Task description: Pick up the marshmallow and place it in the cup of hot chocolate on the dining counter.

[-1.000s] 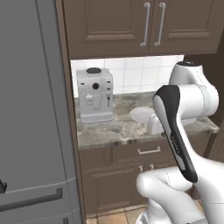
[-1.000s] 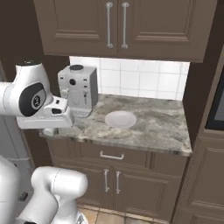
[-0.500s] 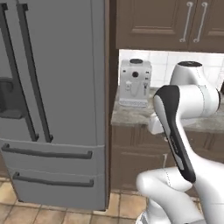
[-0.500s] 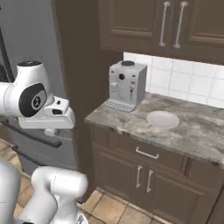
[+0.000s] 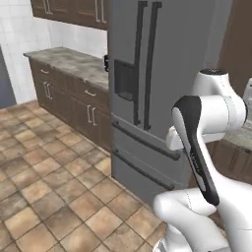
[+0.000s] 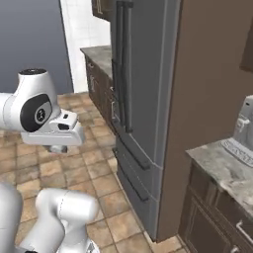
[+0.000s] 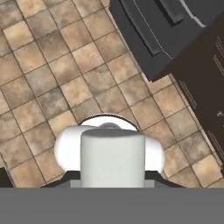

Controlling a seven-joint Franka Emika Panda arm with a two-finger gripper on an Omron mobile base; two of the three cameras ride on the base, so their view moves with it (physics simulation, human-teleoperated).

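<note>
The cup of hot chocolate and the dining counter are out of view. My gripper (image 6: 58, 147) hangs below the white hand, held close to the arm's base and pointing down over the tiled floor (image 7: 52, 65). Its fingers are too small and too hidden to read as open or shut. The marshmallow can be seen between them. In the left base view the arm's dark-striped link (image 5: 197, 147) stands in front of the hand.
A tall grey fridge (image 5: 147, 88) stands straight ahead, with a brown side panel (image 6: 207, 74) beside it. A white coffee machine (image 6: 244, 131) sits on a marbled wall counter (image 6: 220, 168) at right. Another wall counter (image 5: 69, 64) runs along the far left. Open tiled floor (image 5: 49, 172) lies to the left.
The whole picture has swung: the base has turned left, so the coffee machine counter slid off to the right and the fridge and floor came into view. The arm kept its pose.
</note>
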